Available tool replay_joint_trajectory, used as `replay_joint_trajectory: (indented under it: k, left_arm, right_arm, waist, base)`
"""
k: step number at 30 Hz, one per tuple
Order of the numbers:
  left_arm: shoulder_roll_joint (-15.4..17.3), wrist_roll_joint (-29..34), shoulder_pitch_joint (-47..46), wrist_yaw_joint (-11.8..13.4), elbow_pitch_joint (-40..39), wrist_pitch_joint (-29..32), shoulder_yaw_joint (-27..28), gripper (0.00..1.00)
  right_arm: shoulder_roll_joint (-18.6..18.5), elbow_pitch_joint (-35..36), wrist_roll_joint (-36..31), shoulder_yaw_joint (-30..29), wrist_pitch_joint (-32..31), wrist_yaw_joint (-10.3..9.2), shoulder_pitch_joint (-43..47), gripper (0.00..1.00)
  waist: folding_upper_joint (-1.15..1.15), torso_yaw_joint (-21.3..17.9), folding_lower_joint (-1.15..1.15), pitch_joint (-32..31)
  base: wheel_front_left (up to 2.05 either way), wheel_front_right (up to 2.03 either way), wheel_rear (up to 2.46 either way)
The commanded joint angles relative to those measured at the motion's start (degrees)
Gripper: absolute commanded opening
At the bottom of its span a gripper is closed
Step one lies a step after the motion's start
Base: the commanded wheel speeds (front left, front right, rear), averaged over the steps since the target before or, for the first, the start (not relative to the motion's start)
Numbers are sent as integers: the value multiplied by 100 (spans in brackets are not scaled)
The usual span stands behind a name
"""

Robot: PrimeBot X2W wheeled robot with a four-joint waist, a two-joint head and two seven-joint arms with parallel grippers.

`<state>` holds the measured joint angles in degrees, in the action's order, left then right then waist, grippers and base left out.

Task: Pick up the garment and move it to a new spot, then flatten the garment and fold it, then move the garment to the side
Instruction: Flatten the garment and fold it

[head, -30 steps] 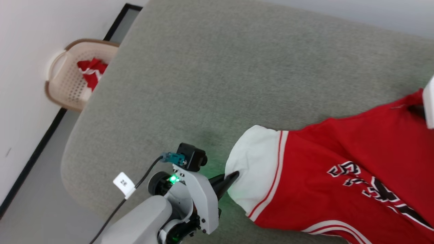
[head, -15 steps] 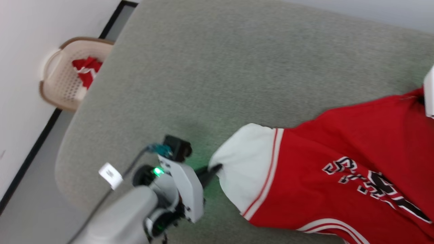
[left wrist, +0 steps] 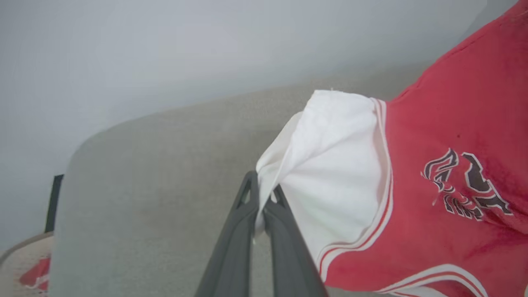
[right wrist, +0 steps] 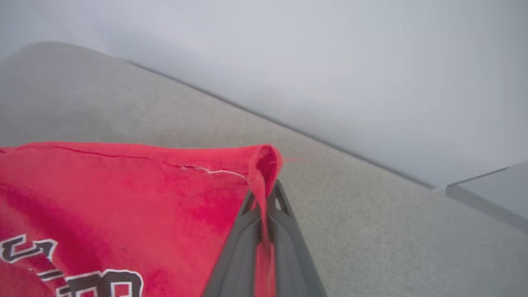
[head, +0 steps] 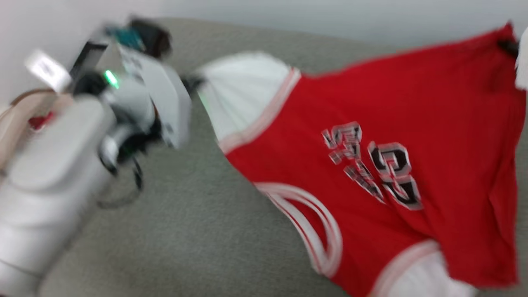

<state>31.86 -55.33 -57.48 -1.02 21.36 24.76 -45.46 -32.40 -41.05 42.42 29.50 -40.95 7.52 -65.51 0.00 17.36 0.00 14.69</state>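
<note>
Red garments [head: 371,103], two; tools [left wrist: 262,192] [right wrist: 264,192], two

A grey-green fabric surface [left wrist: 156,185] lies before a pale wall [left wrist: 165,49], a beige basket [left wrist: 20,255] beside its corner.

Grey-green fabric-covered tabletop [head: 173,247], rounded corner, lower left of frame. Red sleeveless jersey [head: 412,103] spread over right half; held by both grippers.

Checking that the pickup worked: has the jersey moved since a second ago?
Yes. The jersey has gone up: it lay flat on the grey table, and now its top edge stands above the table's far edge.
</note>
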Motion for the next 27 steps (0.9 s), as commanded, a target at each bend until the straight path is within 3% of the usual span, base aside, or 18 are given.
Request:
replay_joint_trajectory:
  k: [1, 17, 22, 27]
  left_arm:
    - [116, 134, -441, -28, 123, 154, 61, 0]
    - [36, 767, -2782, -373, 1382, 96, 203, 0]
    - [-31, 794, -3229, -511, 1825, -21, 183, 0]
    - [-121, 856, -3608, -584, 2139, -131, 118, 0]
  right_arm:
    - [-80, 243, 106, 50, 168, -6, -131, 0]
    - [-324, 1482, 582, 352, 979, -6, -725, 0]
    - [-347, 1559, 622, 332, 1029, -6, -944, 0]
    - [-278, 1253, 392, 193, 1130, -6, -1265, 0]
  waist:
    - [0, -476, 0, -390]
    - [0, -1178, 0, -767]
    - [0, -1283, 0, -572]
    - [0, -1349, 0, 2]
  base:
    - [0, 0, 0]
    - [0, 0, 0]
    - [0, 0, 0]
    - [0, 0, 0]
